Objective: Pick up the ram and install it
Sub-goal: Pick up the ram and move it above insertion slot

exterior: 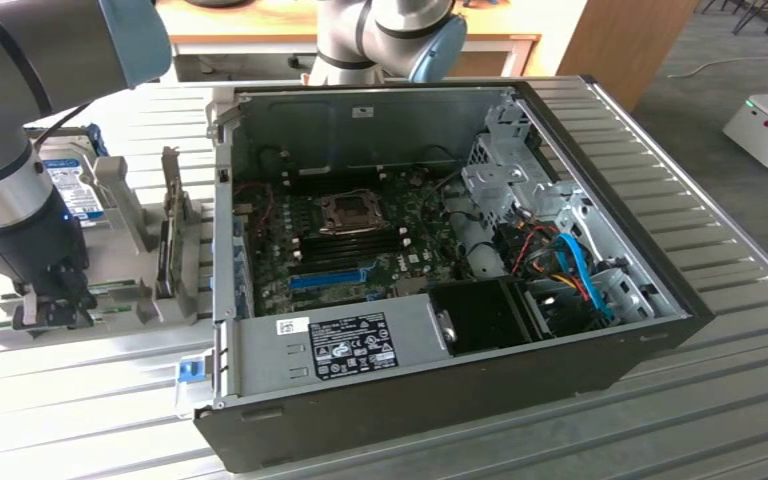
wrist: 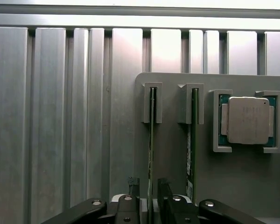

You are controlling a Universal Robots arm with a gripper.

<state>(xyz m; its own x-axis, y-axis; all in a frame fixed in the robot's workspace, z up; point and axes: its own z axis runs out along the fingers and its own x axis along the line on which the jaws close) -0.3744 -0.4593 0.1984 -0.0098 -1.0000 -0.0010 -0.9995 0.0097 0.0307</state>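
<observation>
Green ram (wrist: 150, 135) stands on edge in grey holder (wrist: 242, 186) slot, beside 2nd stick (wrist: 192, 135). Gripper (wrist: 148, 183) spread wide, fingers astride ram w/ gaps both sides.

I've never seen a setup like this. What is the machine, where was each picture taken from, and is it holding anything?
The machine is a jointed robot arm that ends in a two-fingered hand. One picture comes from a camera standing off the arm. It shows a ribbed metal table with an open computer case, and on the exterior view's left a grey holder that the arm reaches down over. The other picture comes from a camera on the wrist, looking past the hand at that holder. In it two green memory sticks stand on edge in slots, near a square processor chip. The hand is open, with a finger on either side of one stick, the ram. The other stick stands alongside. Nothing is held.
</observation>
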